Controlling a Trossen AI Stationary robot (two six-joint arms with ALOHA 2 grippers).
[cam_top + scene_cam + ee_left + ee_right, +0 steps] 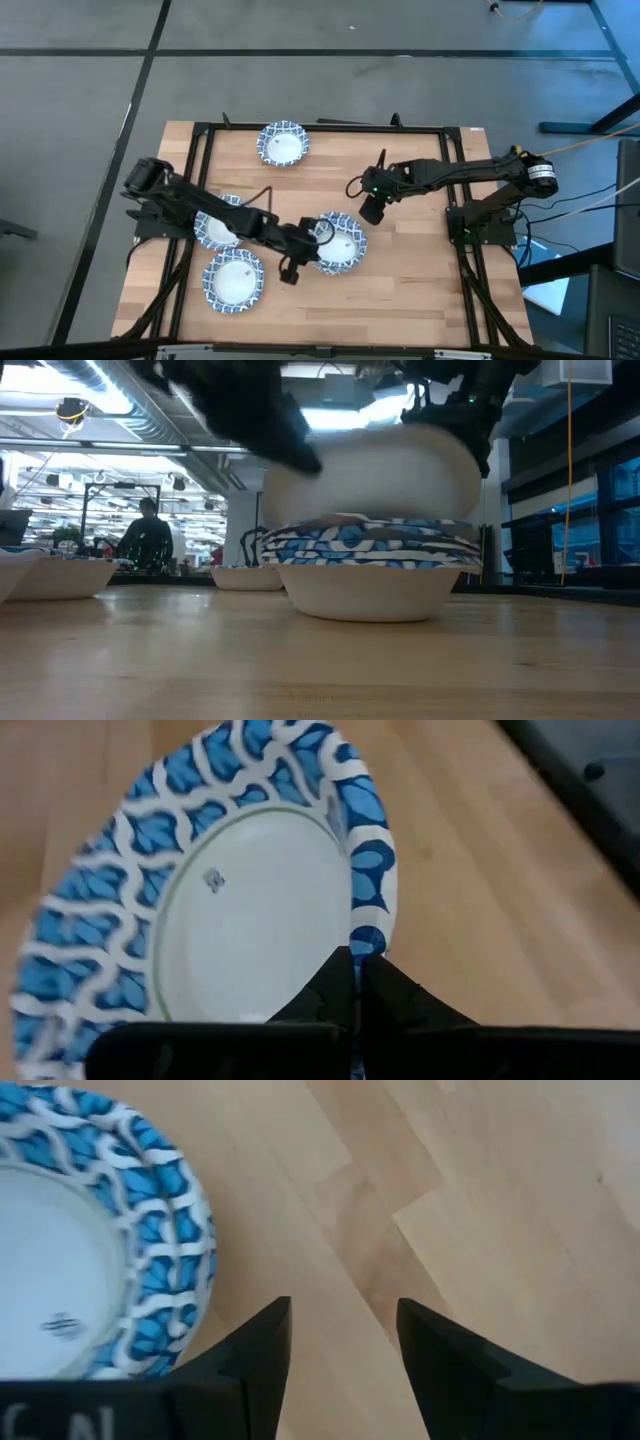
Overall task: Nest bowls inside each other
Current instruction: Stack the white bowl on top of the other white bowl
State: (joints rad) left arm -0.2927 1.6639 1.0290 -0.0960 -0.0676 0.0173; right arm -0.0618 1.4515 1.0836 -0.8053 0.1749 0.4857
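Observation:
My left gripper (312,236) is shut on a blue-and-white patterned bowl (250,910), which it holds just above a stack of like bowls (370,565) near the table's middle (340,252). In the low view the held bowl's white underside (380,475) hovers tilted over the stack. My right gripper (372,208) is open and empty, a little to the far right of the stack, which shows beside its fingers in the right wrist view (90,1230). Three single bowls rest on their bases: far (282,145), left (215,228), near left (233,280). My left gripper pinches the bowl's patterned rim (368,942) between its two fingers, at the edge nearest the arm. The fingers come from the table's left, slanting down. The bowl is lifted clear and tilted above the stack.
A black frame (320,128) runs around the wooden table top. The left arm lies over the left bowl. Bare wood lies at the table's right and near right (420,290). People and desks show in the room beyond in the low view (148,540).

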